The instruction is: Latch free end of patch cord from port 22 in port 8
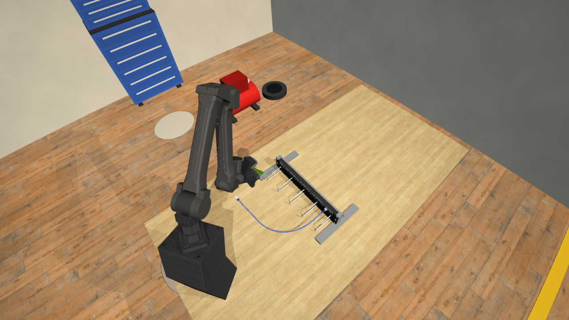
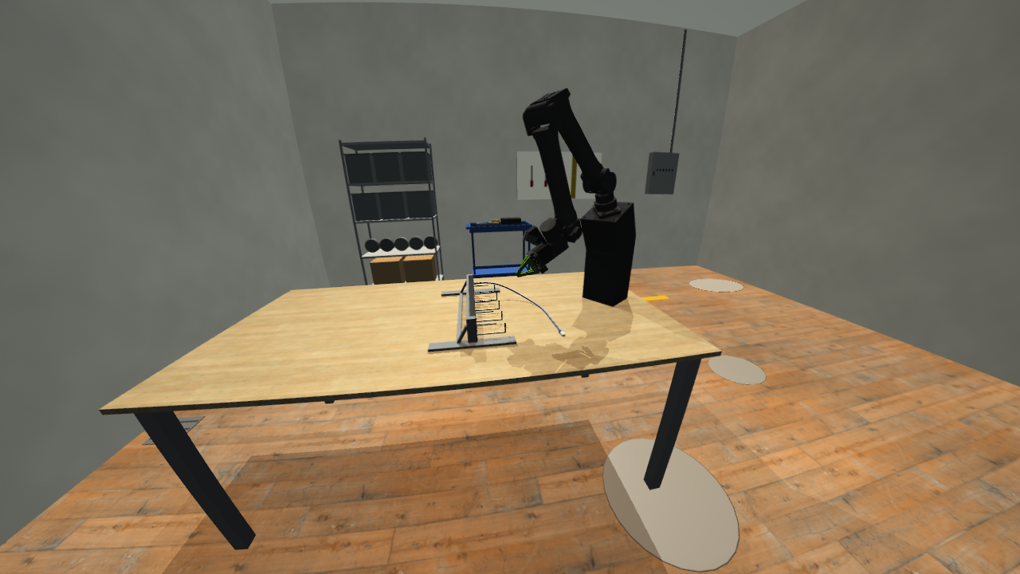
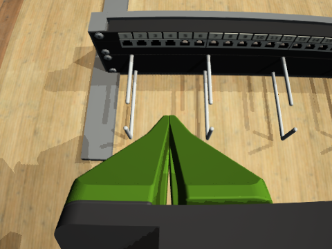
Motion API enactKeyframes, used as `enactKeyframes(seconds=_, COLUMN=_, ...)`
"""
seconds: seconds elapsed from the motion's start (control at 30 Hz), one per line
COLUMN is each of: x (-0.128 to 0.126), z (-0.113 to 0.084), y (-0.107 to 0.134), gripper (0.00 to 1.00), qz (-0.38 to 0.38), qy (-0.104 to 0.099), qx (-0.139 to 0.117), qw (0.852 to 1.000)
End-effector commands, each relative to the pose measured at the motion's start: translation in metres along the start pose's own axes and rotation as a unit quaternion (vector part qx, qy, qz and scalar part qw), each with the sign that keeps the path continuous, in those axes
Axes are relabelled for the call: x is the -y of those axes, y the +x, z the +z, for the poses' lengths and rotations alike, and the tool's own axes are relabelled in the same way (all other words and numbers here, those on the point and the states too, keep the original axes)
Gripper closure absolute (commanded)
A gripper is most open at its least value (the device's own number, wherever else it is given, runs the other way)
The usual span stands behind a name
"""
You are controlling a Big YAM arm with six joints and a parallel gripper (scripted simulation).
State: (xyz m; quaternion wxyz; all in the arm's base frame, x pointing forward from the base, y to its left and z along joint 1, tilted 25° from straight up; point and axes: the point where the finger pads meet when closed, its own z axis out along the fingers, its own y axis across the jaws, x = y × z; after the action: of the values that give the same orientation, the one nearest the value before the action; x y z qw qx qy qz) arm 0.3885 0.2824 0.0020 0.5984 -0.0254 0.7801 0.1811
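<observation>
My gripper (image 1: 262, 173) (image 2: 519, 274) (image 3: 169, 125) is shut with nothing between its green fingertips. It hangs above the table in front of the rack's low-numbered end, clear of the panel. The black patch panel (image 1: 306, 188) (image 2: 471, 329) (image 3: 194, 63) stands upright. Port 8 (image 3: 227, 43) shows below its number plate, with no plug in it. The blue cord (image 1: 282, 231) (image 2: 533, 303) runs from a jack near the panel's far end in a curve over the table. Its free plug (image 1: 237, 198) (image 2: 562, 332) lies on the table, away from the gripper. The wrist view does not show the cord.
Thin hooked cable guides (image 1: 296, 196) (image 2: 504, 328) (image 3: 207, 104) stick out from the panel front. The rack's grey feet (image 1: 337, 223) (image 2: 441, 346) (image 3: 100, 121) rest on the wooden table (image 1: 378, 131) (image 2: 285, 356). The free plug lies between the arm's base (image 1: 198, 258) (image 2: 607, 257) and the rack.
</observation>
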Motion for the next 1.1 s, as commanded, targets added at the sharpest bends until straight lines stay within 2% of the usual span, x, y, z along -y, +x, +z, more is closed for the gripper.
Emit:
enactKeyframes(seconds=0.0, x=0.025, z=-0.007, y=0.003, gripper=1.00, qz=-0.004, qy=0.013, qx=-0.002, qw=1.000)
enactKeyframes(seconds=0.3, x=0.072, z=-0.011, y=0.005, gripper=1.00, qz=-0.009, qy=0.016, qx=-0.007, qw=1.000)
enactKeyframes(seconds=0.37, x=0.072, z=-0.011, y=0.005, gripper=1.00, qz=-0.009, qy=0.016, qx=-0.007, qw=1.000)
enactKeyframes(seconds=0.6, x=0.097, z=-0.013, y=0.005, gripper=1.00, qz=-0.010, qy=0.016, qx=-0.008, qw=1.000)
enactKeyframes(seconds=0.73, x=0.102, z=-0.013, y=0.005, gripper=1.00, qz=-0.010, qy=0.016, qx=-0.007, qw=1.000)
enactKeyframes(seconds=1.07, x=0.092, z=-0.005, y=-0.002, gripper=1.00, qz=-0.010, qy=0.006, qx=0.001, qw=1.000)
